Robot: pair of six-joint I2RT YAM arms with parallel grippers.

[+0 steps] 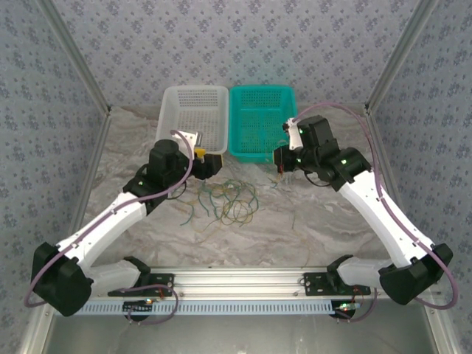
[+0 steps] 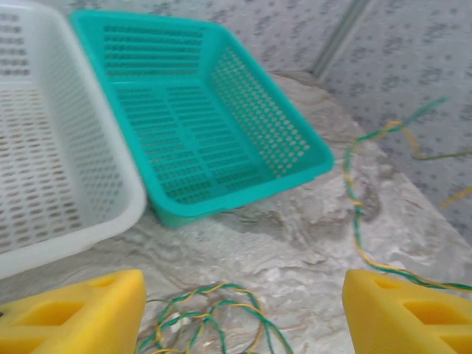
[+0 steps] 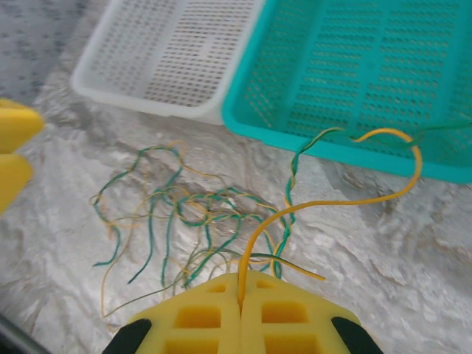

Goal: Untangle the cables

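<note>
The cables point(image 1: 227, 203) lie in a loose green and yellow heap on the table point(image 1: 324, 221), between the two arms and just short of the white basket point(image 1: 193, 110) and the teal basket point(image 1: 262, 118).

The right gripper point(image 3: 241, 284) is clenched on one yellow strand point(image 3: 332, 200). From the shut jaws the strand climbs away, bends right and curls back over the teal basket's near rim. A twisted green-yellow pair rises beside it. The rest of the heap sits left of and beyond these jaws, so the held strand's long axis runs away from the tangle, toward the teal basket.

The left gripper point(image 2: 243, 299) is released, with its yellow fingers point(image 2: 74, 310) standing wide apart. A few looped cables lie on the table right between them, just ahead of the tips — this arm is the nearer one to the heap. It hovers near the white basket's front corner.

Judging from this, the next move depends on the two grippers coming together. The right arm would hold its strand near the teal basket's rim, while the left comes across to meet it and close its open jaws. The likely snag is that neighbouring loops get dragged along with the strand.
</note>
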